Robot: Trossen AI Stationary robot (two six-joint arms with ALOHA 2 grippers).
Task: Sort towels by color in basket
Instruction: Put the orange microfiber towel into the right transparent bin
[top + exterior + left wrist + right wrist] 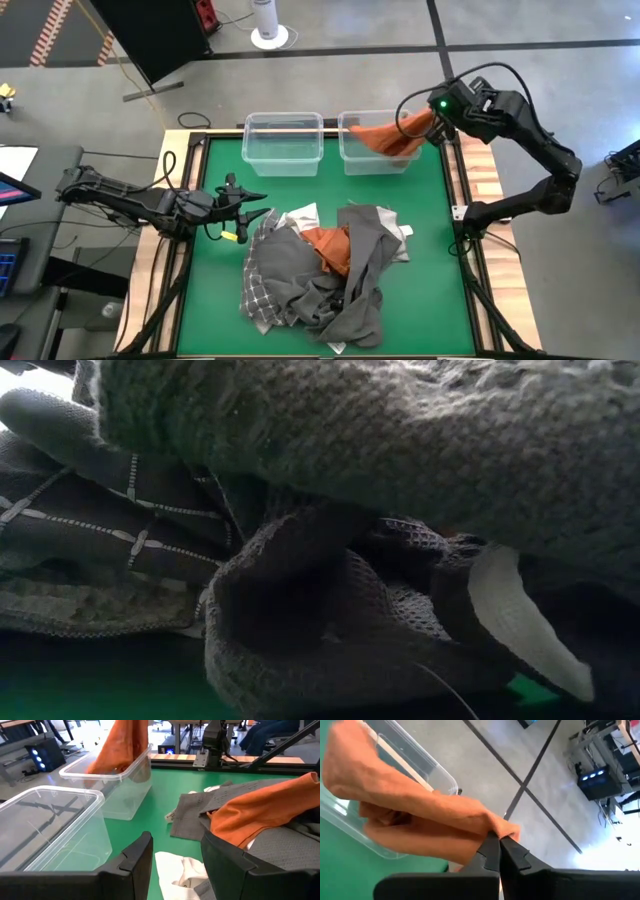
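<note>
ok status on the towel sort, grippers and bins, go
Right gripper shut on orange towel, draped into the right bin. Left gripper open, empty, at the pile. Left bin empty. Second orange towel still in pile.

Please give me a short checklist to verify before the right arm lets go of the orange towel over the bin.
1. Right gripper shut on the orange towel: ok.
2. Towel above the right clear bin: ok, most of it hangs inside; the pinched corner is past the rim.
3. Left clear bin free of towels: ok, it looks empty.
4. Left gripper clear of the drop: ok, open and empty at the pile's edge.
5. More orange left to sort: ok, a second orange towel lies in the pile.
6. Towel will fall fully inside: cannot tell.
</note>
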